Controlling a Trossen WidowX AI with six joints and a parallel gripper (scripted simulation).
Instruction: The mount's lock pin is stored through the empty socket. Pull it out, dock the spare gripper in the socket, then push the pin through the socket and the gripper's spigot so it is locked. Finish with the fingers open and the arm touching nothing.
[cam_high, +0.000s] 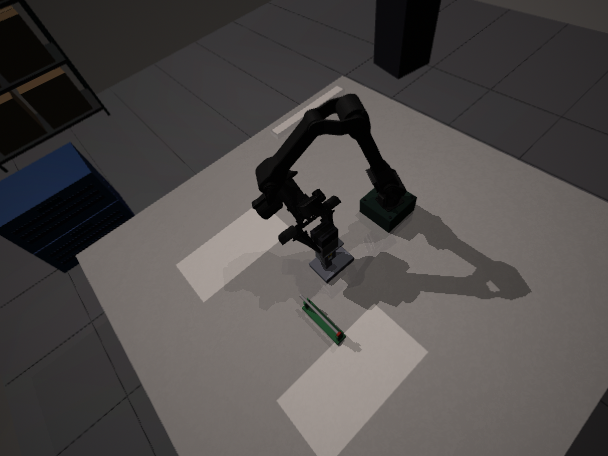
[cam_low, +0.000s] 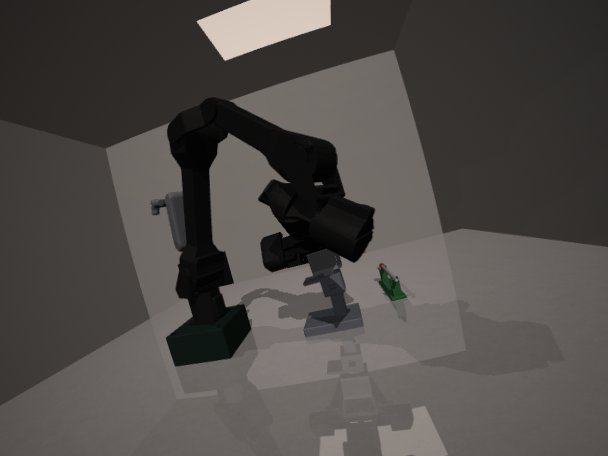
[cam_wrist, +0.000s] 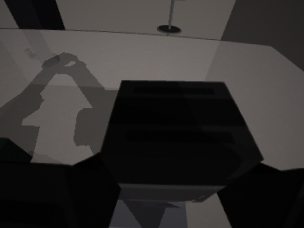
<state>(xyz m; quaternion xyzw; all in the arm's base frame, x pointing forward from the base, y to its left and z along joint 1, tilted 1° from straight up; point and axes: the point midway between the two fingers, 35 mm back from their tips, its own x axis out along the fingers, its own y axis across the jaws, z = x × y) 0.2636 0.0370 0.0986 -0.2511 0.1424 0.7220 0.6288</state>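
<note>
You've got the spare gripper (cam_high: 325, 234) (cam_low: 324, 261) (cam_wrist: 166, 143) clamped in your claw (cam_high: 320, 227) (cam_low: 310, 256) (cam_wrist: 170, 187), right at the mount (cam_high: 343, 260) (cam_low: 334, 324) (cam_wrist: 120, 215)!
Your wrist view is mostly the spare gripper's dark body, fingers either side; exterior shows its pale underside meeting the mount's head, though you can't tell whether it's fully seated. Beyond, the lock pin (cam_high: 322, 318) (cam_low: 389, 271) lies out of the socket, across its green cradle (cam_high: 320, 325) (cam_low: 392, 291), in top and exterior but not wrist. Your arm (cam_high: 295, 145) (cam_low: 196, 210) arches high from its green base (cam_high: 375, 215) (cam_low: 200, 347), forearm sloping down to the claw. Farther off, only top gives you the blue cabinet (cam_high: 50, 185); only wrist, a stand's round foot (cam_wrist: 169, 29).
</note>
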